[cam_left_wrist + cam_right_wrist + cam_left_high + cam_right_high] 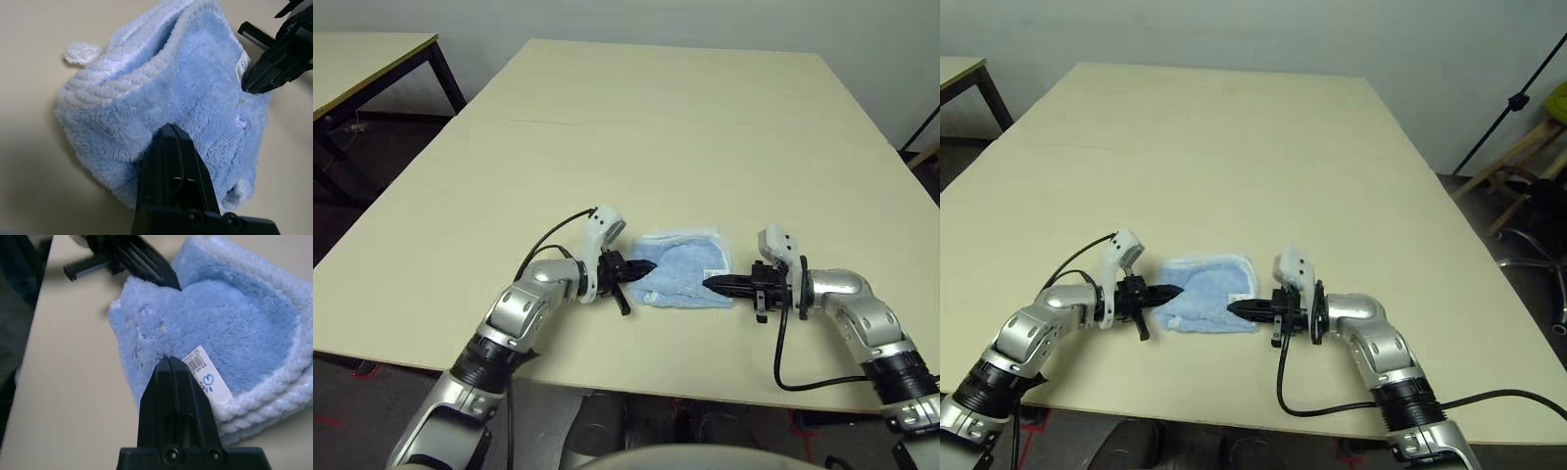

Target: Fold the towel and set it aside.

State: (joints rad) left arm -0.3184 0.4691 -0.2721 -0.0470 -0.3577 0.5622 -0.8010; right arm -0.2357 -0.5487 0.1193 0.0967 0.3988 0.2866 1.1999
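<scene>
The towel (685, 266), light blue terry cloth with a white edge, lies folded in layers near the table's front edge, between my two grippers. My left gripper (649, 266) is shut with its tip pinched into the towel's left edge (146, 142), where the pile puckers around it. My right gripper (709, 284) is shut on the towel's right front edge, its tip beside a small white label (208, 374). Each wrist view shows the other gripper's black fingers across the towel (264, 73) (142, 259).
The cream table (656, 127) stretches far beyond the towel. Its front edge runs just below my forearms. A second table (362, 59) stands off to the left. A black stand and a wooden chair (1528, 147) are on the right, off the table.
</scene>
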